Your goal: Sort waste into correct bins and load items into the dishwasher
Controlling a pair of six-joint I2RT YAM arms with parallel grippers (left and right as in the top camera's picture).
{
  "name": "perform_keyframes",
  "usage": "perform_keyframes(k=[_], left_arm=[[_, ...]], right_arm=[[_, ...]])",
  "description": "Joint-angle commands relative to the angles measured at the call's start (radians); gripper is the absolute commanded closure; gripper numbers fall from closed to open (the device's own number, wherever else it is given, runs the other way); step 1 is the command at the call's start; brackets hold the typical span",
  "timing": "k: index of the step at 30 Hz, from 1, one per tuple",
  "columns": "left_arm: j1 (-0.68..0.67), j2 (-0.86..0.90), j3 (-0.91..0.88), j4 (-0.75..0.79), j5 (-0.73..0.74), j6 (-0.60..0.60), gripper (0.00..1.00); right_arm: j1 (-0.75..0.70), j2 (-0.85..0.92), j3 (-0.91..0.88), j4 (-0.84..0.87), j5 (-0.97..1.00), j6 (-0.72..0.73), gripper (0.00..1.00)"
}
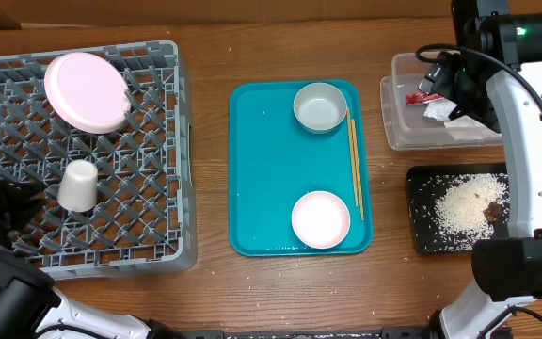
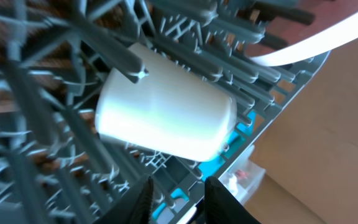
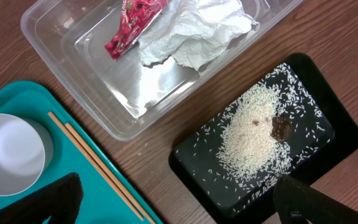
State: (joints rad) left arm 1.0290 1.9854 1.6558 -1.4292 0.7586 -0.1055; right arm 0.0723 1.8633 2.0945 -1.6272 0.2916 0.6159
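Note:
The white cup (image 2: 166,118) stands upside down in the grey dish rack (image 1: 149,141), near the pink plate (image 1: 87,91). My left gripper (image 2: 176,199) is open just short of the cup, with nothing between its fingers. The grey bowl (image 1: 320,106), white dish (image 1: 320,218) and chopsticks (image 1: 355,168) lie on the teal tray (image 1: 262,169). The clear tub (image 3: 61,68) holds the red wrapper (image 3: 132,25) and napkin (image 3: 191,34). Rice (image 3: 250,134) and a brown scrap (image 3: 281,127) sit in the black tray (image 3: 328,99). My right gripper (image 3: 179,205) hangs wide open and empty above the table between the teal and black trays.
The rack's upright tines (image 2: 123,59) crowd round the cup. Bare wooden table (image 1: 205,273) shows between rack and teal tray. The right arm (image 1: 534,141) runs over the clear tub and black tray at the table's right side.

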Motion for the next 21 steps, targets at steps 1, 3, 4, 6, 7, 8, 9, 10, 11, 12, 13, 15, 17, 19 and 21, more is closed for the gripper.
perform_keyframes(k=[1, 3, 4, 6, 7, 8, 9, 10, 11, 12, 13, 15, 17, 19, 21], left_arm=[[0.006, -0.017, 0.144, -0.065, -0.114, -0.007, 0.69], [0.003, -0.018, 0.226, -0.128, -0.128, -0.006, 0.68], [0.0, -0.018, 0.261, -0.156, -0.127, 0.002, 0.69], [-0.02, -0.018, 0.34, -0.227, -0.112, 0.055, 0.81], [-0.034, -0.018, 0.362, -0.25, -0.103, 0.085, 0.9], [-0.053, -0.019, 0.379, -0.261, -0.103, 0.105, 0.96], [-0.076, -0.023, 0.383, -0.261, -0.109, 0.114, 0.96], [-0.104, -0.024, 0.383, -0.261, -0.116, 0.118, 0.96], [-0.133, -0.024, 0.383, -0.259, -0.119, 0.118, 0.96], [-0.172, -0.024, 0.379, -0.254, -0.129, 0.123, 0.96], [-0.209, -0.023, 0.372, -0.24, -0.15, 0.122, 0.96], [-0.312, -0.023, 0.354, -0.191, -0.24, 0.094, 0.96], [-0.382, -0.022, 0.338, -0.156, -0.342, 0.024, 0.96], [-0.448, -0.022, 0.322, -0.118, -0.492, -0.08, 0.96], [-0.491, -0.022, 0.306, -0.09, -0.614, -0.149, 0.96]], right_arm=[[-0.001, -0.023, 0.02, 0.002, 0.003, -0.011, 0.0], [-0.001, -0.023, 0.02, 0.002, 0.003, -0.011, 0.0], [-0.001, -0.023, 0.02, 0.002, 0.003, -0.011, 0.0], [-0.001, -0.023, 0.02, 0.002, 0.003, -0.011, 0.0], [-0.001, -0.023, 0.02, 0.002, 0.002, -0.011, 0.0], [-0.001, -0.023, 0.02, 0.002, 0.003, -0.011, 0.0], [-0.001, -0.023, 0.02, 0.002, 0.003, -0.011, 0.0], [-0.001, -0.023, 0.02, 0.002, 0.003, -0.011, 0.0], [-0.001, -0.023, 0.02, 0.002, 0.003, -0.011, 0.0], [-0.001, -0.023, 0.02, 0.002, 0.003, -0.011, 0.0], [-0.001, -0.023, 0.02, 0.002, 0.003, -0.011, 0.0], [-0.001, -0.023, 0.02, 0.002, 0.003, -0.011, 0.0], [-0.001, -0.023, 0.02, 0.002, 0.003, -0.011, 0.0], [-0.001, -0.023, 0.02, 0.002, 0.002, -0.011, 0.0], [-0.001, -0.023, 0.02, 0.002, 0.003, -0.011, 0.0]])
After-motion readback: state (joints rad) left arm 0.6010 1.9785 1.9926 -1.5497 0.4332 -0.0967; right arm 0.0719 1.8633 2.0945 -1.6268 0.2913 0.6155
